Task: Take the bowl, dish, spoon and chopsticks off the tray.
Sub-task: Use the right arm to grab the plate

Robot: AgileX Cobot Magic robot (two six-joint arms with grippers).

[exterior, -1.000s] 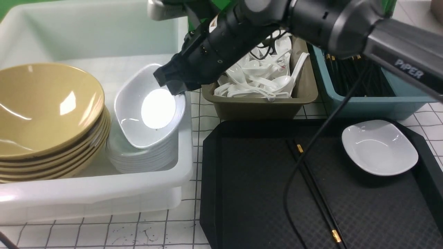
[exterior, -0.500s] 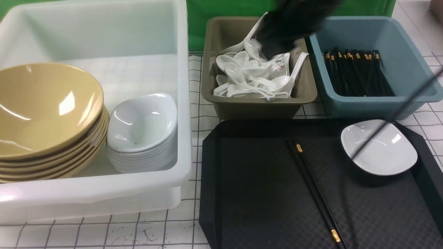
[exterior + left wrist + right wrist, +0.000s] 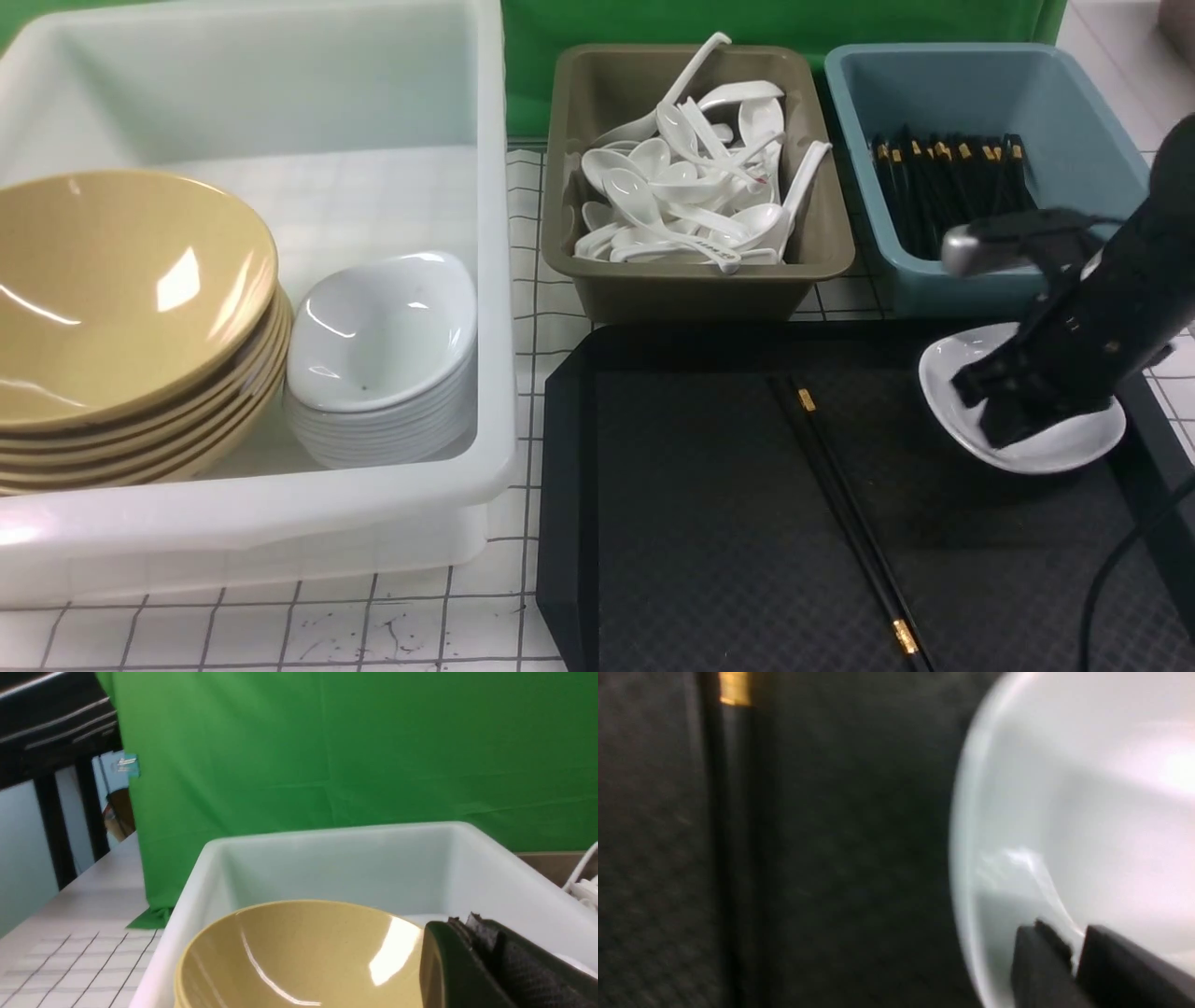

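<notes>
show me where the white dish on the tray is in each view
front view: white dish on the tray's far right corner.
left wrist view: not in it.
right wrist view: close up, filling much of the picture.
shared landmark: the chopsticks beside it, in front and right wrist views.

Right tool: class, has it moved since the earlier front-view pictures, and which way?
Yes. The right tool swung rightward from above the white tub, past the olive tub, and came down at the white dish on the tray.
</notes>
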